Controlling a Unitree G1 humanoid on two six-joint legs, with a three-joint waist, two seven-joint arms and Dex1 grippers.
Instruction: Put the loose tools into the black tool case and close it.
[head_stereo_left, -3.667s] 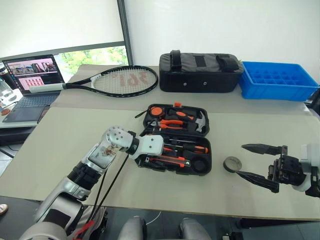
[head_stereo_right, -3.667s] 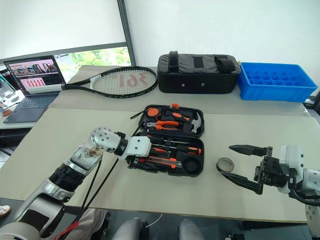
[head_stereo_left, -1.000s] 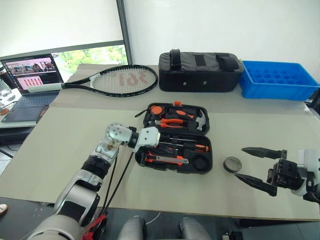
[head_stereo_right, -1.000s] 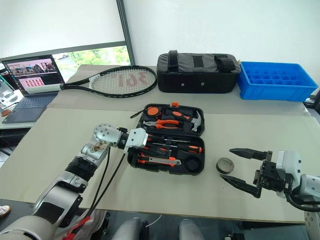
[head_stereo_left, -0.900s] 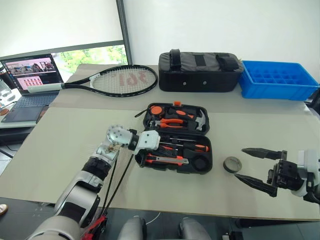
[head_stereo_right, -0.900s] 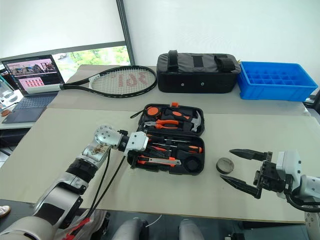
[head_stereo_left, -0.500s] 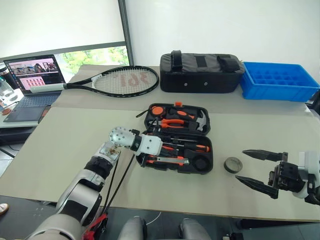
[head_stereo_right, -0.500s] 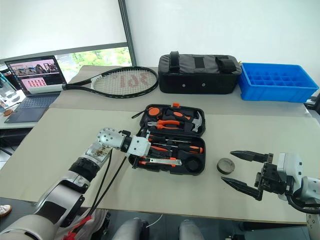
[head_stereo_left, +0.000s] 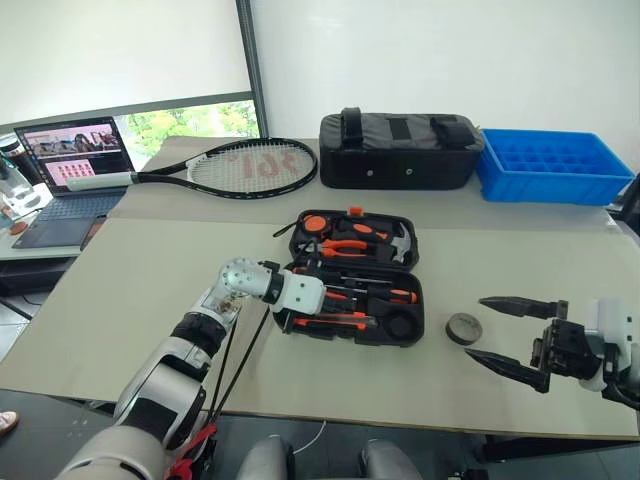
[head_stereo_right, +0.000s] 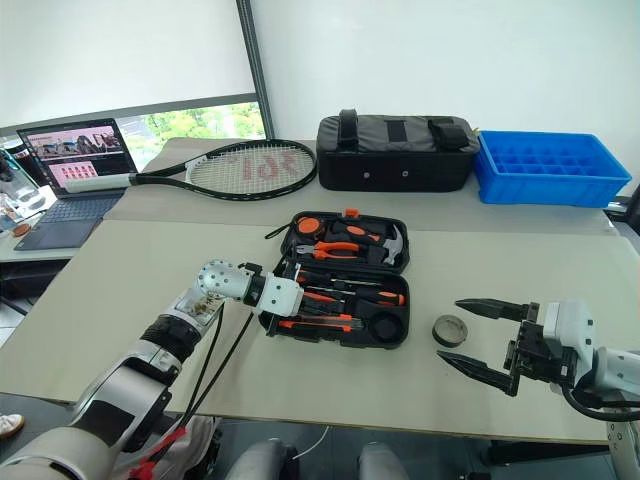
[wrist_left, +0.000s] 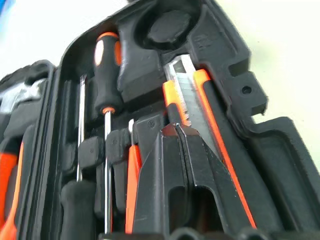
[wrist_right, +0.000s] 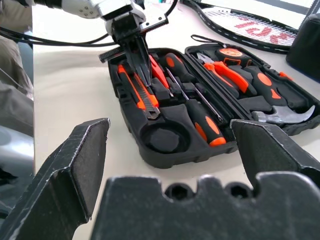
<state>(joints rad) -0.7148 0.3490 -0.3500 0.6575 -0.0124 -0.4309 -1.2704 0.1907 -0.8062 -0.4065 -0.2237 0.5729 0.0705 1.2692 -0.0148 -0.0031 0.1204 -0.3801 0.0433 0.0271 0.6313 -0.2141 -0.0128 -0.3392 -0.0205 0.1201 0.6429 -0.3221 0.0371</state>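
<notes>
The black tool case (head_stereo_left: 410, 300) lies open in the middle of the table. Pliers (head_stereo_left: 345, 247) and a hammer (head_stereo_left: 400, 243) fill its far half. In its near half rest two screwdrivers (wrist_left: 106, 75), a slim orange tool (wrist_left: 132, 175) and an orange-black utility knife (wrist_left: 197, 107). My left gripper (head_stereo_left: 318, 303) reaches in from the case's left side, shut and empty, its tips (wrist_left: 176, 129) right at the knife's near end. A round recess (wrist_left: 170, 27) stands empty. My right gripper (head_stereo_left: 475, 328) hovers open at the right. A small grey roll (head_stereo_left: 463, 327) lies on the table by its fingertips.
At the back of the table are a tennis racket (head_stereo_left: 250, 165), a black fabric bag (head_stereo_left: 400, 150) and a blue plastic tray (head_stereo_left: 555, 165). A laptop (head_stereo_left: 70, 175) sits on a side table at the far left.
The shut left gripper has tipped a little lower over the case's near half. The right gripper has stayed open in place. The head view has shifted slightly.
</notes>
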